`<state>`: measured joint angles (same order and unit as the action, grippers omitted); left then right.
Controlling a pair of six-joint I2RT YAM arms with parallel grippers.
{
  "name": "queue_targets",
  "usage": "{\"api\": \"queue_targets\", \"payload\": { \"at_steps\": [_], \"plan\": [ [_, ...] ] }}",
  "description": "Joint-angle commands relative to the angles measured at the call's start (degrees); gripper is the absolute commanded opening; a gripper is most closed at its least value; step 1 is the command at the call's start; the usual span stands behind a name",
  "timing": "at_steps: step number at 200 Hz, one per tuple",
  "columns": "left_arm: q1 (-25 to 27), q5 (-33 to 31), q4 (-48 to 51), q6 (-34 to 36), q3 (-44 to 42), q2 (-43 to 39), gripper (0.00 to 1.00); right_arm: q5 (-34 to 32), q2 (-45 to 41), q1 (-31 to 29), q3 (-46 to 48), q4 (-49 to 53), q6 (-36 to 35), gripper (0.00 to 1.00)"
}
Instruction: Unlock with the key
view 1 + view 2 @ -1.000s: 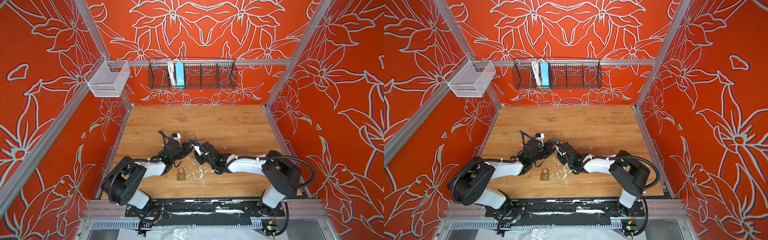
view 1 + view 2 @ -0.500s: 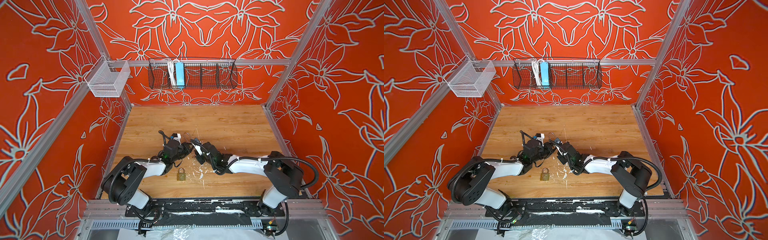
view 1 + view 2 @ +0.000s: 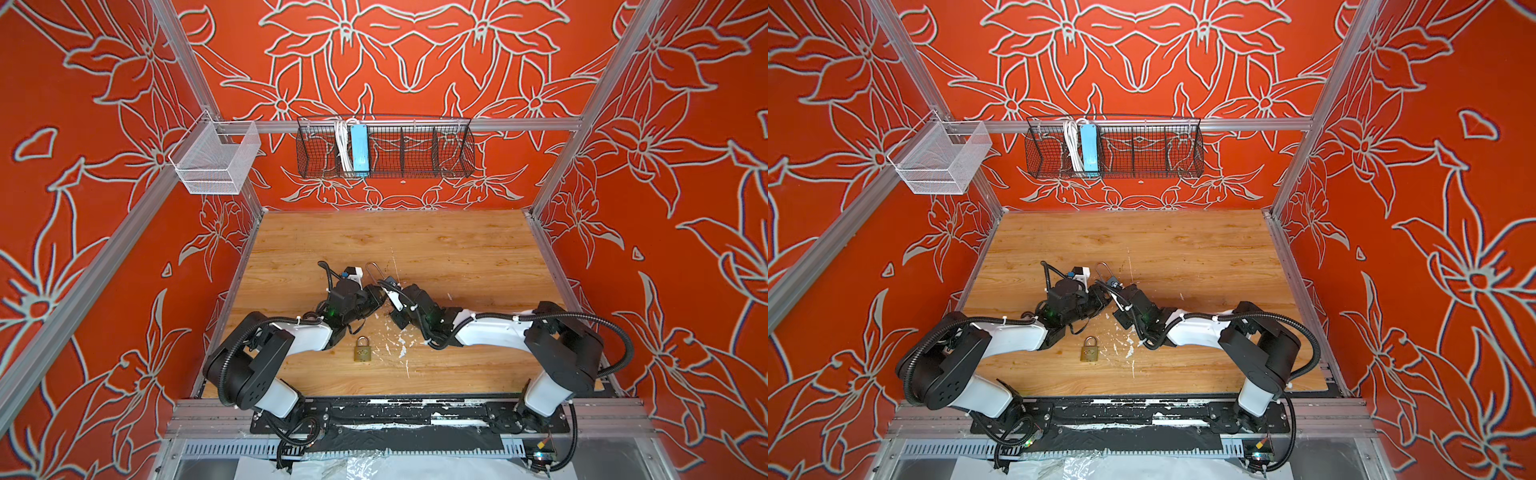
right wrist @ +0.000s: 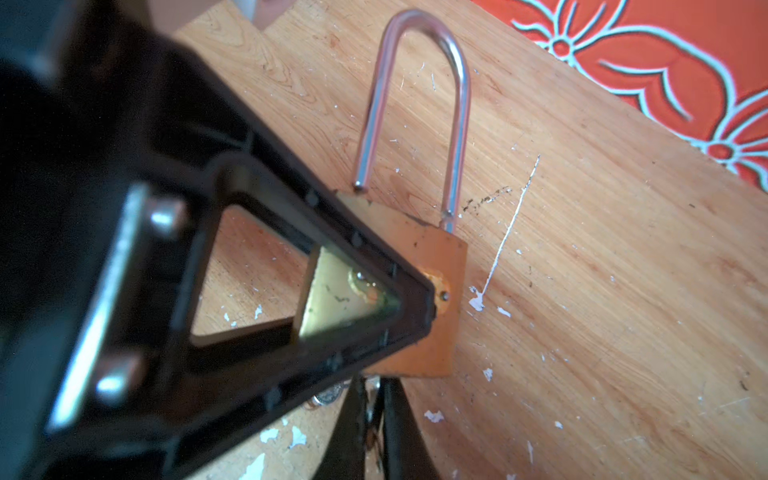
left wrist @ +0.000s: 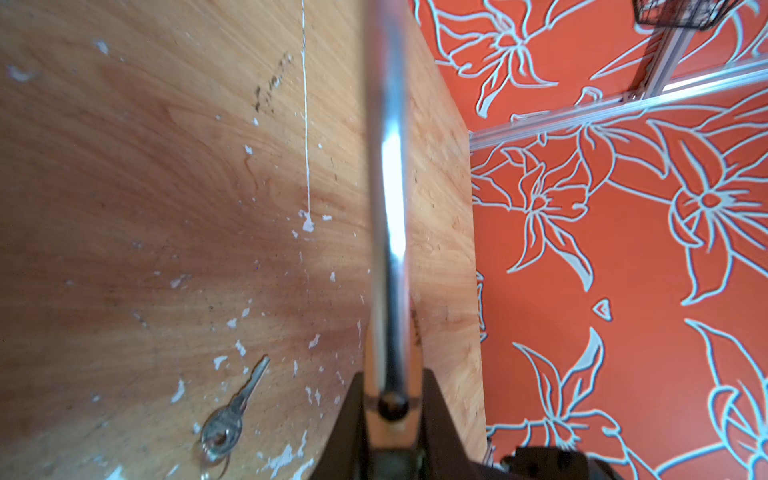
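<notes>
Operator: Where is the padlock, and how does it lie?

Guide: You find the padlock (image 4: pixel 432 291) near the middle of the table (image 3: pixel 415 241), between the arms. Its brass body is clamped in the left gripper (image 5: pixel 392 386). In both top views its long axis runs front to back, shackle (image 3: pixel 372 272) toward the rear wall (image 3: pixel 395 83).

Operator: And the right gripper?

Guide: You see the right gripper (image 4: pixel 372 386) pinched closed just beside the body's bottom end; whether it grips anything cannot be told. The key (image 5: pixel 232 415) lies flat on the table, blade slanted slightly off the shackle's line. A small lock (image 3: pixel 363 351) lies apart, shackle likewise rearward.
</notes>
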<state>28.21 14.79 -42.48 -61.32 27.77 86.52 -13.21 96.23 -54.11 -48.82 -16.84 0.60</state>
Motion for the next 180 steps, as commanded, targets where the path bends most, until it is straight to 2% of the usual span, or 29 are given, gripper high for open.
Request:
{"api": "queue_targets", "payload": {
  "at_steps": [1,24,40,59,66,77,94,105,125,153,180],
  "plan": [
    [0.4,0.2,-4.8,1.2,1.7,-0.8,0.00,-0.8,0.4,-0.2,-1.1,0.0,0.4,0.05],
    [0.4,-0.6,-6.6,2.0,0.4,-0.5,0.00,-0.2,-0.1,0.1,-0.7,-0.4,1.1,0.02],
    [0.4,-1.6,-8.0,2.9,-0.4,-0.5,0.00,-0.4,-0.1,0.1,-0.8,0.0,1.0,0.05],
    [-0.1,-2.3,-6.7,4.7,-0.5,-1.4,0.00,-1.6,-0.5,0.2,-0.7,0.3,-0.3,0.31],
    [-0.4,-2.4,-5.4,6.2,-0.4,-2.2,0.00,-2.2,-1.2,0.4,-0.3,0.4,-0.6,0.37],
    [-0.8,-2.9,-3.2,9.4,-0.2,-3.7,0.00,-2.6,-2.8,1.2,0.9,-0.1,-0.6,0.43],
    [-1.0,-2.9,-0.5,16.9,-0.2,-5.8,0.00,-0.5,-6.7,4.0,4.3,-2.4,1.5,0.48],
    [-1.2,0.5,-1.8,23.7,-0.8,-6.7,0.00,3.9,-9.9,7.1,7.9,-5.8,4.1,0.51],
    [-1.2,12.3,-2.8,35.5,-0.2,-7.6,0.00,14.5,-14.9,13.9,14.5,-13.8,10.3,0.56],
    [-1.2,23.4,5.7,44.8,5.0,-7.6,0.00,20.3,-19.9,19.3,20.8,-22.9,14.6,0.61],
    [-1.2,31.2,2.9,50.2,4.1,-6.9,0.00,31.0,-19.4,26.5,24.6,-34.0,22.9,0.64]
  ]
}}
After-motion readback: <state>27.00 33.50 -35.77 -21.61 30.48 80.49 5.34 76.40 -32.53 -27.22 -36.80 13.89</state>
